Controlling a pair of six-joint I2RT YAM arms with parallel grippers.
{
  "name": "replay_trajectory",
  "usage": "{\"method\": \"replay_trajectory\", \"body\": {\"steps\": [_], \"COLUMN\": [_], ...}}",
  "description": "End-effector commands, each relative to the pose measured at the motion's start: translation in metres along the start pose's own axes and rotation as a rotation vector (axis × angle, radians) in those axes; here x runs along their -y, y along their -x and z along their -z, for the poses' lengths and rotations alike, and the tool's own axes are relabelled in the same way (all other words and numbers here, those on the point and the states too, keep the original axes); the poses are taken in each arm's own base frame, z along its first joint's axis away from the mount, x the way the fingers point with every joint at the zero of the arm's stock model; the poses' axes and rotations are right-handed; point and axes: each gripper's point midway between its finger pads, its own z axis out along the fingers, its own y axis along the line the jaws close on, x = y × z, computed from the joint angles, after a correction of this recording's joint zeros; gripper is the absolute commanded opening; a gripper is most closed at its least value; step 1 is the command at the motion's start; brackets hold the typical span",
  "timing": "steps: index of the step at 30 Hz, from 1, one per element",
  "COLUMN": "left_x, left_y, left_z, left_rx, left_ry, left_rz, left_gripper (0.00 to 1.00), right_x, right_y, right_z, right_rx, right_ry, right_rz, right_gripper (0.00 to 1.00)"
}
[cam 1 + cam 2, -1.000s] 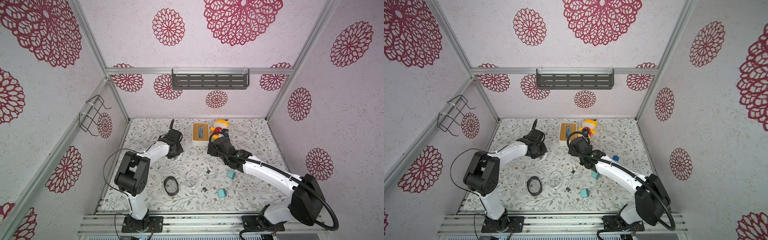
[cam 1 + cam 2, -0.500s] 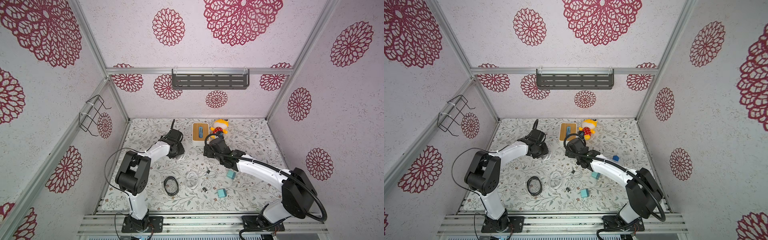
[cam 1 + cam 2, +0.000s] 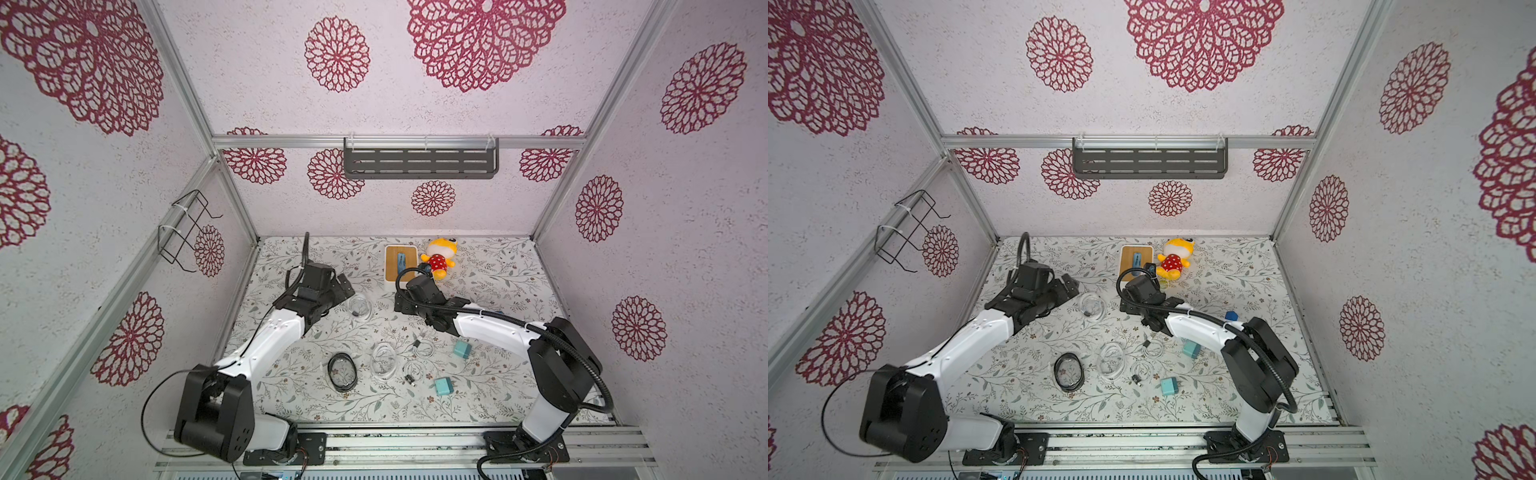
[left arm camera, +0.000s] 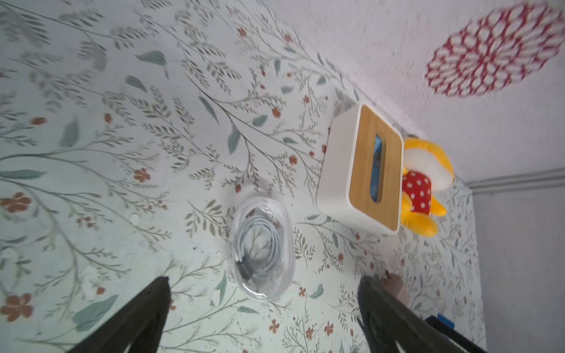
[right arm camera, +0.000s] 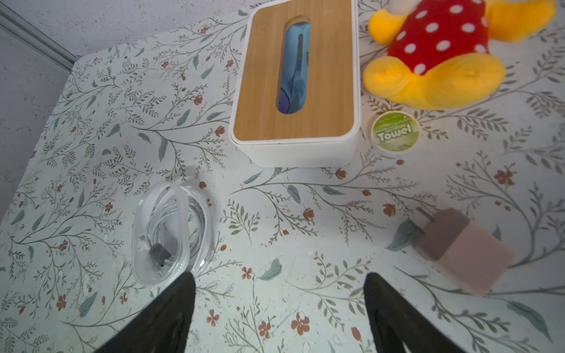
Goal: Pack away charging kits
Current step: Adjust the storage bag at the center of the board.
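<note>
The left gripper [image 4: 265,279] is spread wide and holds nothing. Just ahead of it on the table lies a clear oval case [image 4: 276,214] holding a coiled white cable [image 4: 260,241]. The right gripper [image 5: 280,275] is also spread and empty. The pink adapter [image 5: 464,250] lies on its side just beside it, apart from the case. Nearer, a teal adapter [image 3: 462,349], a second teal adapter [image 3: 444,386] and loose cable coils [image 3: 423,349] lie right of another clear case [image 3: 383,360], possibly empty.

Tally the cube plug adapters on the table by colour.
Teal adapters: 2
Pink adapter: 1
Blue adapter: 1
Total: 4
</note>
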Motion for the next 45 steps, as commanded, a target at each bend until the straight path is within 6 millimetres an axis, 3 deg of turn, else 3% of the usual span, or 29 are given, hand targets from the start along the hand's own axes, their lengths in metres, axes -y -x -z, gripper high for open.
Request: {"method": "replay_trajectory", "body": {"steps": [1, 3, 5, 6, 9, 13, 18, 23, 29, 37, 45], "left_x": [-0.034, -0.06, -0.089, -0.09, -0.073, -0.06, -0.072, -0.054, -0.032, -0.028, -0.024], "left_y": [0.026, 0.024, 0.008, 0.003, 0.009, 0.024, 0.012, 0.012, 0.007, -0.005, -0.01], "left_z": [0.001, -0.002, -0.006, -0.011, -0.008, 0.007, -0.013, -0.009, -0.014, -0.035, -0.043], "left_rx": [0.124, 0.135, 0.144, 0.138, 0.163, 0.231, 0.175, 0.142, 0.098, 0.007, -0.032], "left_ry": [0.046, 0.111, 0.188, 0.137, 0.025, 0.042, 0.028, -0.076, -0.179, -0.188, -0.208], "left_rz": [0.179, 0.151, 0.156, 0.18, 0.153, 0.069, 0.132, 0.098, 0.098, 0.112, 0.116], "left_gripper": [0.98, 0.98, 0.98, 0.98, 1.0, 0.95, 0.93, 0.96, 0.97, 0.96, 0.96], "right_x": [-0.035, -0.047, -0.065, -0.07, -0.079, -0.077, -0.081, -0.086, -0.094, -0.1, -0.104], "right_y": [0.032, 0.036, 0.037, 0.036, 0.031, 0.021, -0.002, -0.019, -0.023, -0.037, -0.048], "right_z": [-0.01, -0.026, -0.04, -0.046, -0.056, -0.045, -0.043, -0.052, -0.06, -0.081, -0.099], "right_rx": [0.067, 0.056, 0.029, 0.016, -0.036, -0.035, -0.078, -0.141, -0.163, -0.22, -0.259], "right_ry": [0.079, 0.1, 0.15, 0.161, 0.174, 0.204, 0.232, 0.251, 0.243, 0.238, 0.238], "right_rz": [0.048, 0.063, 0.085, 0.095, 0.099, 0.068, 0.076, 0.068, 0.085, 0.094, 0.093], "right_gripper": [0.89, 0.89, 0.87, 0.86, 0.78, 0.77, 0.72, 0.69, 0.63, 0.59, 0.46]}}
